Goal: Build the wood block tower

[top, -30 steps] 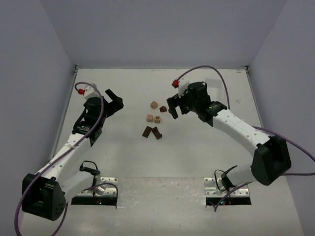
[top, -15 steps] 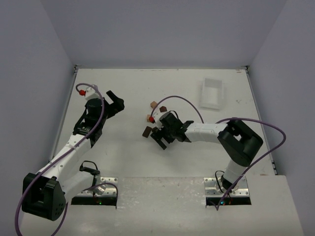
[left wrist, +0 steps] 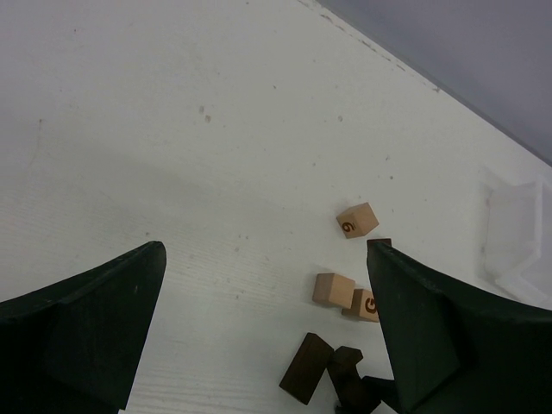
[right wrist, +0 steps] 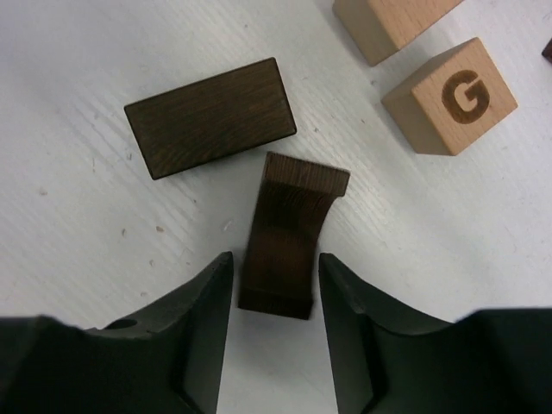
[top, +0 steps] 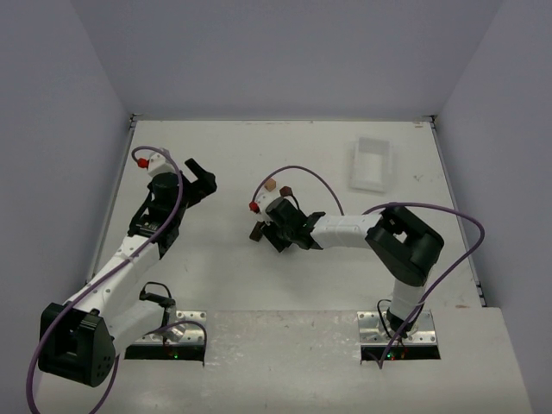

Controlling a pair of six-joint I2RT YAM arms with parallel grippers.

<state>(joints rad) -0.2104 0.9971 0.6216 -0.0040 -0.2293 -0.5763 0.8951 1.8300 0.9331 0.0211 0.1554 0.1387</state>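
Note:
The small wooden blocks lie loose in the middle of the table. A dark rectangular block [right wrist: 211, 116] lies flat beside a dark curved block [right wrist: 289, 233]. A tan block marked G [right wrist: 449, 97] and a plain tan block [right wrist: 388, 21] sit just beyond them. My right gripper [right wrist: 276, 260] is low over the table, its jaws on either side of the curved block's near end with thin gaps showing. From above, the right gripper [top: 274, 235] covers most of the cluster. My left gripper [left wrist: 266, 259] hangs wide open and holds nothing, left of the blocks.
A white plastic tray [top: 371, 166] stands at the back right. Another tan block [top: 270, 184] and a small dark one [top: 285, 191] lie behind the cluster. The right arm's cable loops over the blocks.
The right arm swung from the back right down onto the block cluster, uncovering the tray. Its jaws have narrowed around the curved dark block. The left arm has not moved.

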